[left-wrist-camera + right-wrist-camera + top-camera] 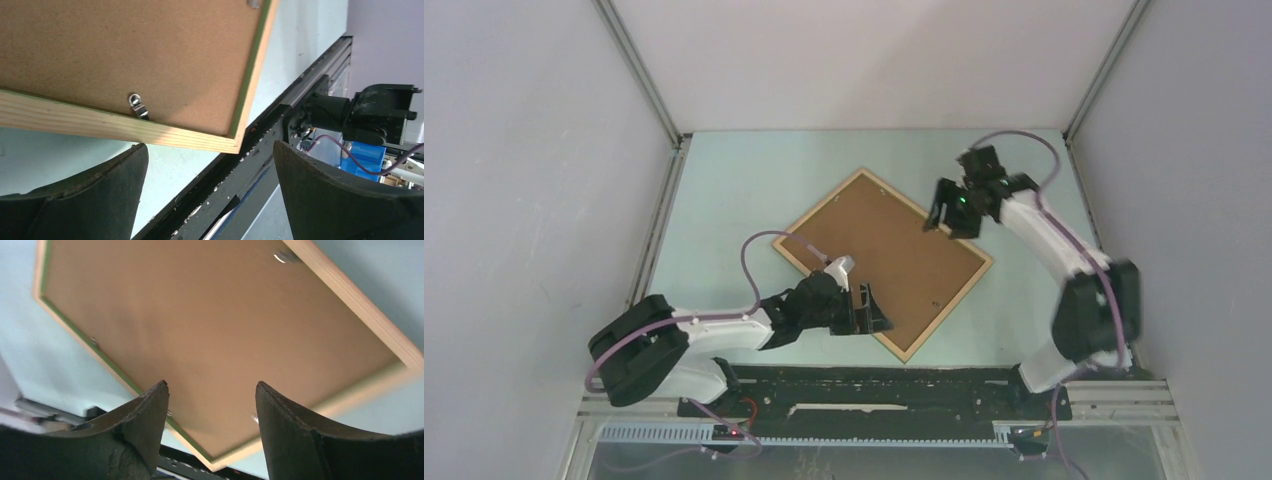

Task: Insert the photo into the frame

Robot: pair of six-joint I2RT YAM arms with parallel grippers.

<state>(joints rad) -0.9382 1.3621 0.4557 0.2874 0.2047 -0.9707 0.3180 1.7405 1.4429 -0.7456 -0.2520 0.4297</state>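
Observation:
The frame (817,211) lies flat on the pale table, turned like a diamond, light wood rim up with a green inner edge. A plain brown board (894,255), the photo's back, fills it; the printed face is hidden. My left gripper (874,310) is open just off the frame's near-left edge. In the left wrist view the wood rim (100,122) lies beyond my left gripper (210,145), with nothing between the fingers. My right gripper (949,218) hovers open over the far-right edge. The right wrist view has the board (200,315) below my right gripper (211,383), which holds nothing.
A small metal tab (138,105) sits on the board by the near-left rim, another tab (282,257) at the opposite edge. A black rail (874,385) runs along the table's near edge. Grey enclosure walls stand left, right and behind.

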